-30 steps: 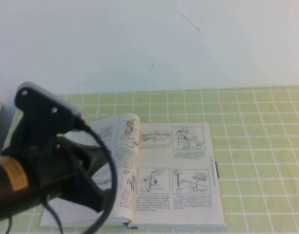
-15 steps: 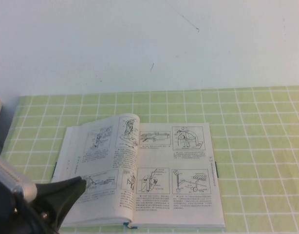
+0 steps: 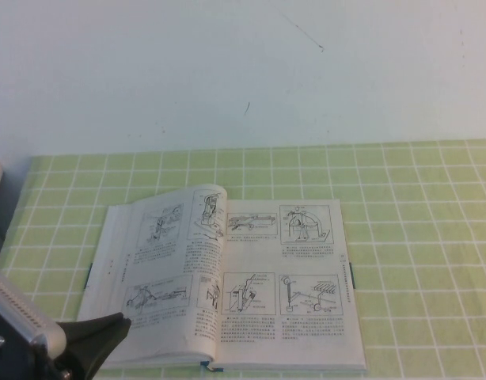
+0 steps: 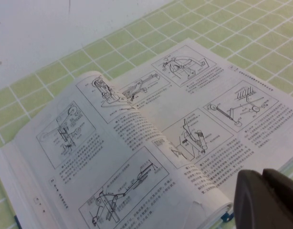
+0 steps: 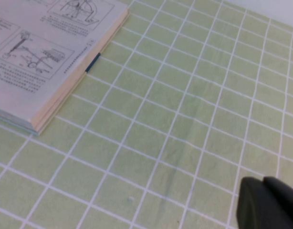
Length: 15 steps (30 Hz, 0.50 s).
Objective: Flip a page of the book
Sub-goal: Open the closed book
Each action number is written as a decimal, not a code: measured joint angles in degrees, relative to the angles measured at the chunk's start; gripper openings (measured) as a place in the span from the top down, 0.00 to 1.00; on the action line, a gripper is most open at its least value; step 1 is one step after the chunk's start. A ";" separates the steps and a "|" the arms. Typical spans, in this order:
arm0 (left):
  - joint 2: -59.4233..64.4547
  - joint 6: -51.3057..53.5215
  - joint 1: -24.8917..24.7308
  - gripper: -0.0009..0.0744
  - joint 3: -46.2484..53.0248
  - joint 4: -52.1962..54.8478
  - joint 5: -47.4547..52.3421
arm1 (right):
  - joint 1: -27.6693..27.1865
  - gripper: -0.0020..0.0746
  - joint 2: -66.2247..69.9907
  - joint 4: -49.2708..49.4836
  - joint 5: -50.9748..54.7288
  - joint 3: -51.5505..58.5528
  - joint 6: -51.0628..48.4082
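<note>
The open white paperback book w/ black line diagrams [image 3: 227,281] lies flat on the green-and-white checked surface [image 3: 417,237], roughly centre and a bit toward the robot's left. Its spine runs away from the robot, so pages turn side to side. One white printed page [image 3: 205,207] near the spine stands arched up instead of lying flat; its curled top edge shows in the high view and again in the left wrist view [image 4: 96,81]. Prob. it sits that way because paper close to the binding springs up and nothing presses it down.

Left claw [image 3: 93,340] is at the near-left corner of the book, its dark tip over the left page's near edge; it hovers well above the paper, not touching it. The left wrist view shows its black fingertips [image 4: 266,200] close together w/ only a thin seam between them and nothing held, i.e. narrow. That spot at the corner looks like a place well clear of the arched page.

Right claw [image 5: 268,202] isn't seen in the high view. Its wrist view looks over bare checked surface w/ the book's right edge [image 5: 65,95] well apart, so it's out of the way, though still moving slowly. Its tips look pressed together, holding nothing.
</note>
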 joint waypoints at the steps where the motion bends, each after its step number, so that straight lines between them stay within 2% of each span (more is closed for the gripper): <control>1: 0.00 0.00 0.00 0.99 0.00 0.05 -0.13 | 0.00 0.97 0.00 0.00 0.28 0.00 0.00; 15: 0.00 0.05 0.00 0.99 0.00 0.05 -0.24 | 0.00 0.97 0.00 0.00 0.87 0.00 0.00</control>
